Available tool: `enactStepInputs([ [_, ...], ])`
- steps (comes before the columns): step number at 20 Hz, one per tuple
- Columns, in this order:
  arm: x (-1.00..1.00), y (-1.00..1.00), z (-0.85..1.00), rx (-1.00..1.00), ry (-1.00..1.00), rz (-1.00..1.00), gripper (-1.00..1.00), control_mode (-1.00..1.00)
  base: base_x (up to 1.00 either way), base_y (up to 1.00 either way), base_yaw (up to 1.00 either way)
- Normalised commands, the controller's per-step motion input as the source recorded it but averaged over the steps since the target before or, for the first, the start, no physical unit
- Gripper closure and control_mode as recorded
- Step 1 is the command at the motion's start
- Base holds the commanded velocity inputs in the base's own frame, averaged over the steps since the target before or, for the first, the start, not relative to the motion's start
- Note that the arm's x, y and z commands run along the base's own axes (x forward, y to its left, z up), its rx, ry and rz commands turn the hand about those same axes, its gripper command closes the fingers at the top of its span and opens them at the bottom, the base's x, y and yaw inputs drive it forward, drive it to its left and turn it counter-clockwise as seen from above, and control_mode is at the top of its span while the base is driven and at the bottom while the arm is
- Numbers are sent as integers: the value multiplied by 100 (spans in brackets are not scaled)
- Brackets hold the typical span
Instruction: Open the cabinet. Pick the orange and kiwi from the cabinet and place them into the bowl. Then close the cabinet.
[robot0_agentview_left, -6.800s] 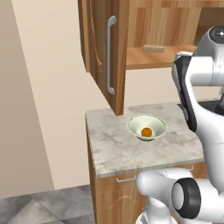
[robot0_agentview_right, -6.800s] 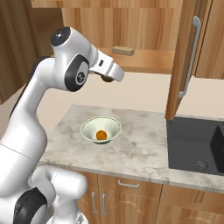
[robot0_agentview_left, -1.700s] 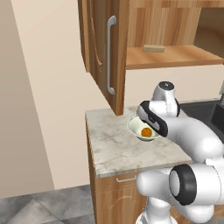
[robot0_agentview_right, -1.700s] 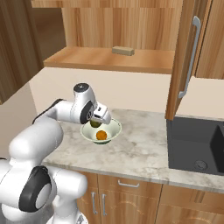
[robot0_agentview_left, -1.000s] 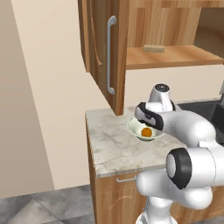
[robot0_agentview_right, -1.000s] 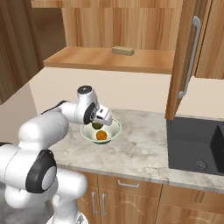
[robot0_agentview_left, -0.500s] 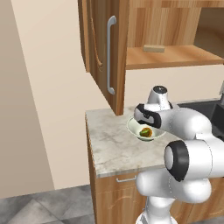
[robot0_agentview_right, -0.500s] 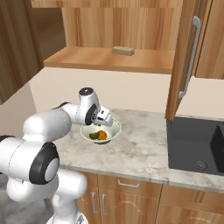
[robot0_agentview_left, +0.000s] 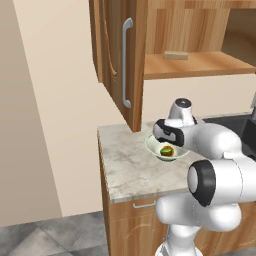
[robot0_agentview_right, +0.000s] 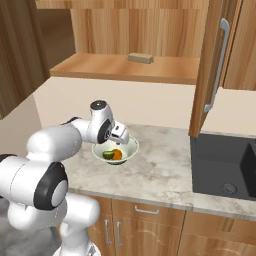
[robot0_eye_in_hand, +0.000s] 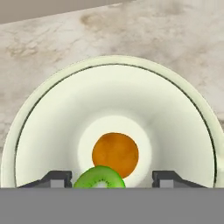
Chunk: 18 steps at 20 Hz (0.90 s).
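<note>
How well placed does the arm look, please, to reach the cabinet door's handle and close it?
Not very well: the claw hangs open over the bowl, kiwi between its tips, though nothing stands between it and the cabinet door's handle.

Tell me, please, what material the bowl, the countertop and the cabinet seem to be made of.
The bowl looks like glazed ceramic: smooth, pale greenish-white, with a soft sheen, though plastic is possible. The countertop looks like polished marble or stone: beige-grey with mottled veins. The cabinet looks like varnished wood: brown with visible grain, and its handle looks like brushed metal.
</note>
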Motion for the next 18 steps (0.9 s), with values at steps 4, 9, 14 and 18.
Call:
enactStepInputs([
  [4, -16, 0, 38, 0, -13, 0, -100, -100, 0, 0, 0],
  [9, -37, 0, 49, 0, -13, 0, -100, -100, 0, 0, 0],
  [14, -31, 0, 60, 0, -8, 0, -100, -100, 0, 0, 0],
  [18, -26, 0, 62, 0, -4, 0, -100, -100, 0, 0, 0],
])
